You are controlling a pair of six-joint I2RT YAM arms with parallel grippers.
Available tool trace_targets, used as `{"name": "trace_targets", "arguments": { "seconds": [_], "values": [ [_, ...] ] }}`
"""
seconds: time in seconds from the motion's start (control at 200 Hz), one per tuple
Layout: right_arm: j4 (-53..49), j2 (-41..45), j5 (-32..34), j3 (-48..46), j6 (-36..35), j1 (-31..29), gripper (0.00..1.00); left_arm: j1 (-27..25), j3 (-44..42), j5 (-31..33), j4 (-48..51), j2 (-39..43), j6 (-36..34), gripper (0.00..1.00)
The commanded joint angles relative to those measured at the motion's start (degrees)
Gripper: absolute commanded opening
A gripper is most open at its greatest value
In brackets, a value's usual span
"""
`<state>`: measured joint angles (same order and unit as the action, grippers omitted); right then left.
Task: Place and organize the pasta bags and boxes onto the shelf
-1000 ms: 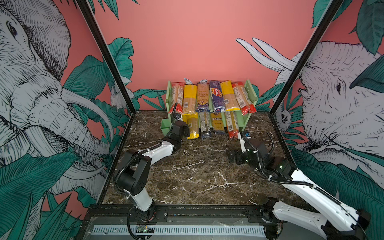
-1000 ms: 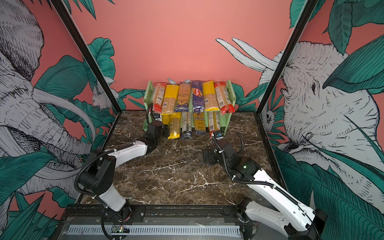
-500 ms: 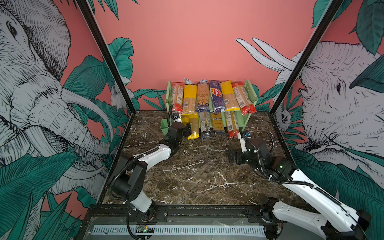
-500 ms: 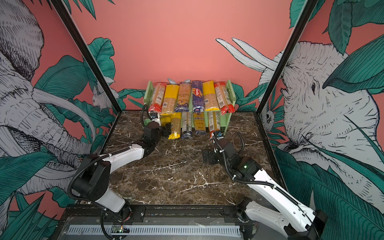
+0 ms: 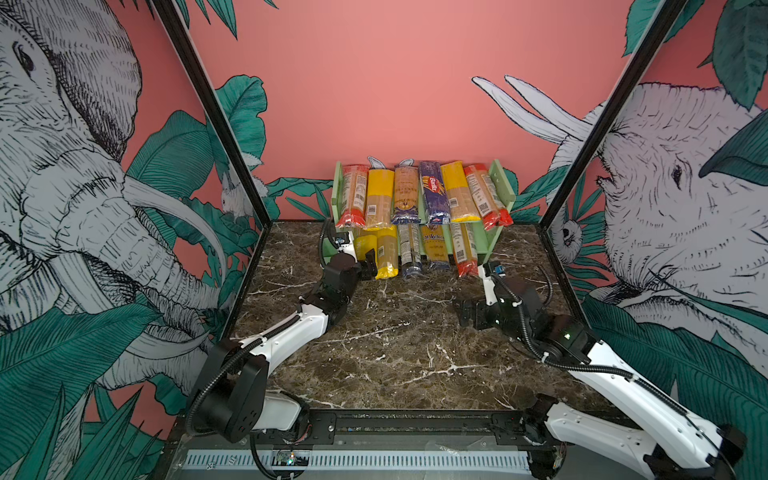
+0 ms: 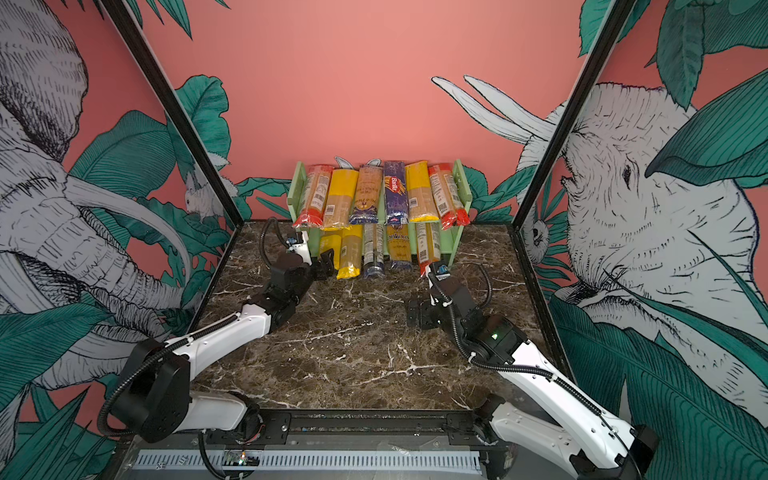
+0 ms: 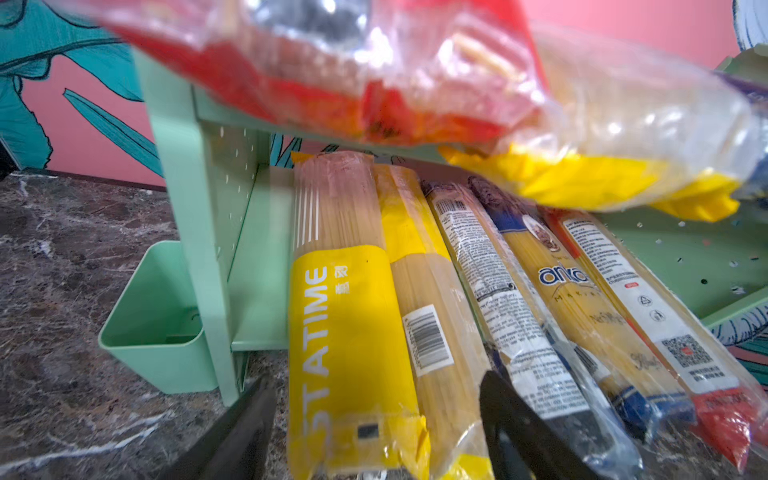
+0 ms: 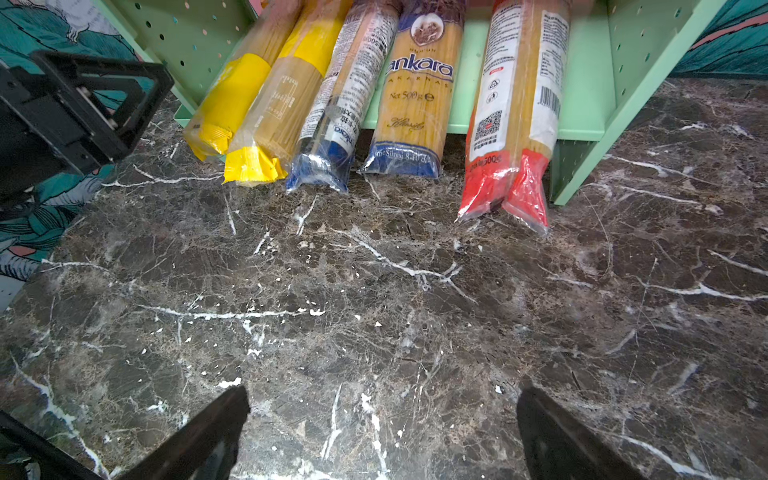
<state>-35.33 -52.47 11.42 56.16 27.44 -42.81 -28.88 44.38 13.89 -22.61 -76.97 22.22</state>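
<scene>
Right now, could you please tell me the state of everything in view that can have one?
Left pincer, open, straddling yellow packets.
Right pincer, open, empty.
Shelf, upright, both tiers loaded.
Upper packets, lying side by side.
Lower packets, side by side, near ends sticking out.
Cup, empty.

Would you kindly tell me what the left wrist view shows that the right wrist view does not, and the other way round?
Only the left wrist view shows the little green cup hung on the shelf side panel, and the red-ended packet and yellow-ended packet overhanging the upper tier. Only the right wrist view shows the open right gripper over a bare stretch of the marble table. Both show the lower-tier row, including the ankara packet.
</scene>
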Motion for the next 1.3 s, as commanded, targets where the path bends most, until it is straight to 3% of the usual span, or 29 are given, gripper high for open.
{"name": "trace_targets", "arguments": {
  "seconds": [0.0, 0.065, 0.085, 0.105, 0.375, 0.505, 0.72, 1.0, 1.29],
  "values": [
    [-0.95, 1.33, 1.00, -0.11, 0.09, 0.24, 0.99, -0.70, -2.75, -0.23, 2.39, 4.53, 0.39, 0.78],
    [-0.80, 2.07, 0.98, -0.62, 0.10, 0.25, 0.99, -1.40, -4.11, 0.31, 4.46, 7.09, -0.47, 0.79],
    [-0.80, 2.30, 1.06, -0.72, 0.20, 0.24, 0.99, -1.62, -4.63, 0.55, 5.08, 8.20, -0.78, 0.96],
    [-0.87, 2.48, 1.04, -0.93, 0.34, 0.19, 0.99, -1.87, -5.09, 0.84, 5.94, 9.15, -0.92, 0.99],
    [-5.03, 3.38, 6.69, -2.31, -0.80, 0.43, 0.99, -2.97, -12.57, 5.44, 21.34, 26.82, -1.92, 1.00],
    [-6.87, 4.62, 14.33, -3.44, -1.04, 1.18, 0.99, -3.03, -14.84, 8.59, 30.97, 35.32, -2.21, 0.99],
    [-10.40, 4.83, 26.40, -6.69, -0.52, 5.92, 0.99, -3.03, -17.41, 19.94, 41.22, 43.90, -3.67, 1.00],
    [-5.52, 5.06, 25.77, -14.40, -0.77, 12.49, 0.99, -2.99, -19.51, 26.82, 39.45, 41.16, -4.67, 0.99],
    [12.82, 15.65, 31.32, -26.04, -9.52, 15.53, 0.99, -3.01, -21.38, 31.97, 26.26, 32.92, -9.60, 0.99]
  ]
}}
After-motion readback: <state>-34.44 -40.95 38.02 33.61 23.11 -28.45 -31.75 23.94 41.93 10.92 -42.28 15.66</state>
